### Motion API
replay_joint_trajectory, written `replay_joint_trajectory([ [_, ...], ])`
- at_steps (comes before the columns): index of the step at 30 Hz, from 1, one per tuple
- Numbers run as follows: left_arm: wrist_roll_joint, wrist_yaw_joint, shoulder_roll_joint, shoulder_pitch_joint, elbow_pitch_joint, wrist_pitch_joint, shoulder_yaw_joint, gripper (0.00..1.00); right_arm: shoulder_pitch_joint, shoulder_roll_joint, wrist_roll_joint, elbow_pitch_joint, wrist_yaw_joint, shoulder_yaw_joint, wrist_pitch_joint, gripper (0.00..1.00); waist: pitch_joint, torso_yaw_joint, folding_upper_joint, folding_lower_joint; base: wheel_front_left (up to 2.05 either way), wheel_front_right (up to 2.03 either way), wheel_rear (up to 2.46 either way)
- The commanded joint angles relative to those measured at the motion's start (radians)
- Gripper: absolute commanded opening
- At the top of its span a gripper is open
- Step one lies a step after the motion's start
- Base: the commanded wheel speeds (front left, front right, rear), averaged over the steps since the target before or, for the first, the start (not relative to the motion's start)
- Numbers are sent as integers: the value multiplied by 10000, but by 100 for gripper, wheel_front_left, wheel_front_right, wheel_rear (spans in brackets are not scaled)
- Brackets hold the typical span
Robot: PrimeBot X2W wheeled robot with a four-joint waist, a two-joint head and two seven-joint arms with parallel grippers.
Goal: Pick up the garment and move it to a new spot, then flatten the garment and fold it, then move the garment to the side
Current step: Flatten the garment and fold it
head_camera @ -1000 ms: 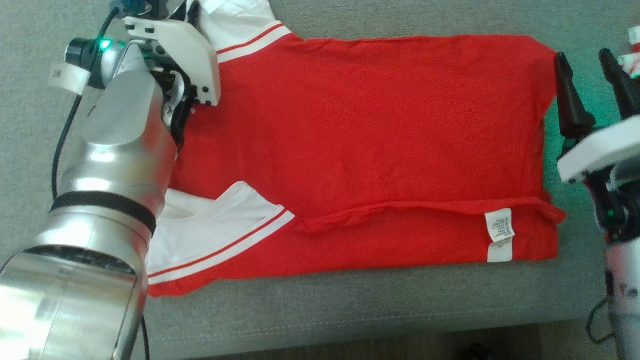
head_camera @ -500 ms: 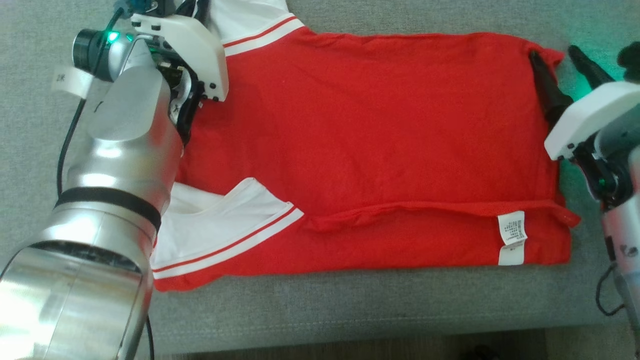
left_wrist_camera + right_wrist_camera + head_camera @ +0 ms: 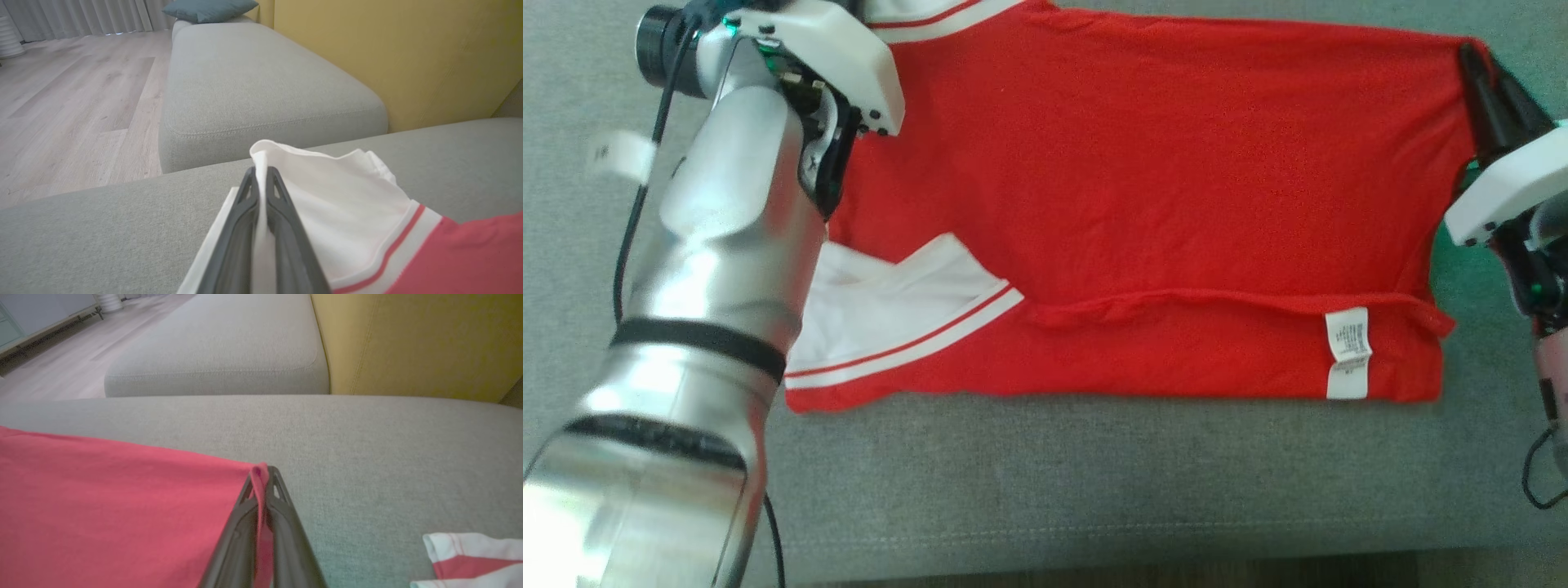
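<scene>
Gently: over the grey, coarse-woven sofa (image 3: 1094, 490), raise both far corners of the shirt (image 3: 1160, 204) together, keeping that edge taut and level for a square fold. Soft red knit lying flat there, near edge turned over, sleeves (image 3: 907, 286) white with red stripe. Clamped on white sleeve cloth, left gripper (image 3: 261, 170); clamped on the red corner, right gripper (image 3: 263, 470). Small white label (image 3: 1347, 343) by the hem.
</scene>
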Motion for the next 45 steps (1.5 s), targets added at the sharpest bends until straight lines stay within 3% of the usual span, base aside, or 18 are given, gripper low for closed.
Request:
replay_joint_trajectory([
  [1,-11,155,551,232,-986,-119,341,0,-34,-230,-57,-445,65,-48,-173,0,-179,78,0,0,0,0,0],
  [7,156,390,801,2203,-3966,-122,797,0,518,-231,-67,-801,65,-153,-197,0,-494,162,0,0,0,0,0],
  [15,417,352,1016,4995,-6658,-123,1099,0,1805,-107,100,-1428,65,-73,-70,0,-625,181,0,0,0,0,0],
  [21,573,369,996,6701,-7760,-123,1202,0,2583,102,149,-1725,65,-52,21,0,-735,103,0,0,0,0,0],
  [30,353,402,857,8246,-7664,-123,1506,0,3173,296,127,-1691,65,-118,-57,0,-918,-16,0,0,0,0,0],
  [31,294,387,834,8320,-7533,-123,1520,7,3226,310,114,-1689,65,-119,-64,0,-938,-7,0,0,0,0,0],
  [32,233,366,810,8373,-7382,-123,1518,41,3298,319,95,-1672,65,-101,-35,0,-961,0,0,0,0,0,0],
  [33,174,369,784,8407,-7235,-120,1526,78,3382,327,66,-1649,65,-91,5,23,-984,10,0,0,0,0,0],
  [34,110,393,756,8444,-7061,-65,1538,100,3470,350,32,-1639,65,-107,4,48,-1017,21,0,0,0,0,0],
  [35,44,410,731,8479,-6900,2,1548,100,3569,384,0,-1615,65,-136,13,91,-1060,27,0,0,0,0,0],
  [36,10,426,714,8501,-6798,4,1552,100,3690,408,-59,-1594,65,-167,15,100,-1110,37,0,0,0,0,0],
  [45,259,960,861,9143,-7233,-84,1663,100,4951,1052,-756,-2738,65,-644,-432,100,-1660,-20,0,0,0,0,0],
])
